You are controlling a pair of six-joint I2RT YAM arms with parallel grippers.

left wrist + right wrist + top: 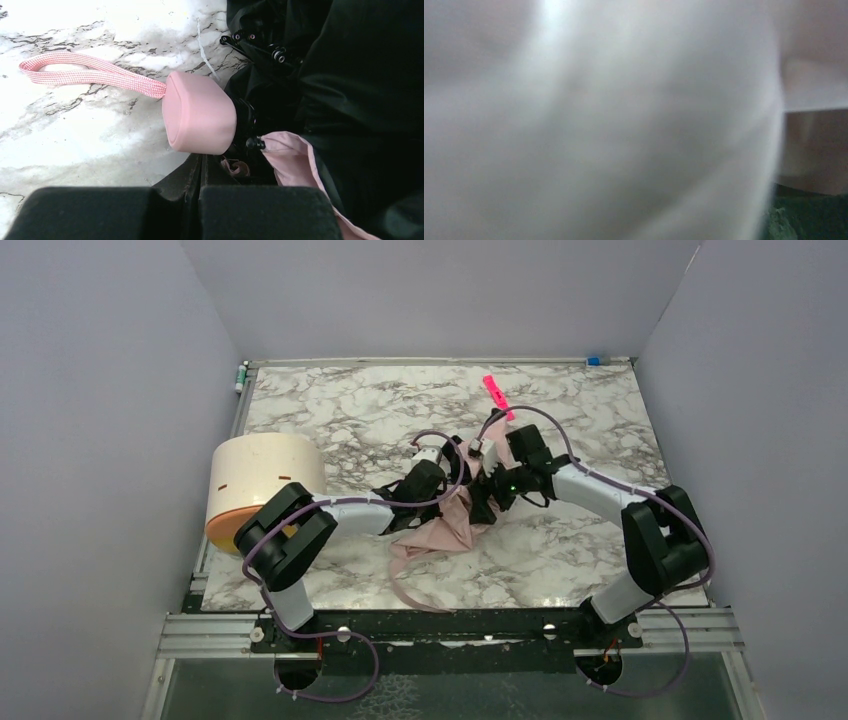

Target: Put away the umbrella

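L gripper [200, 194] jaws pressed together beside umbrella [199, 113]; R gripper [487, 500] buried in its fabric, wrist cam blurred, jaws can't tell.

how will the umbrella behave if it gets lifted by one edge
The umbrella would likely sag and drape, since it lies crumpled and slack. The smooth rounded handle may slip from a pinch; the woven strap looks easier to catch.
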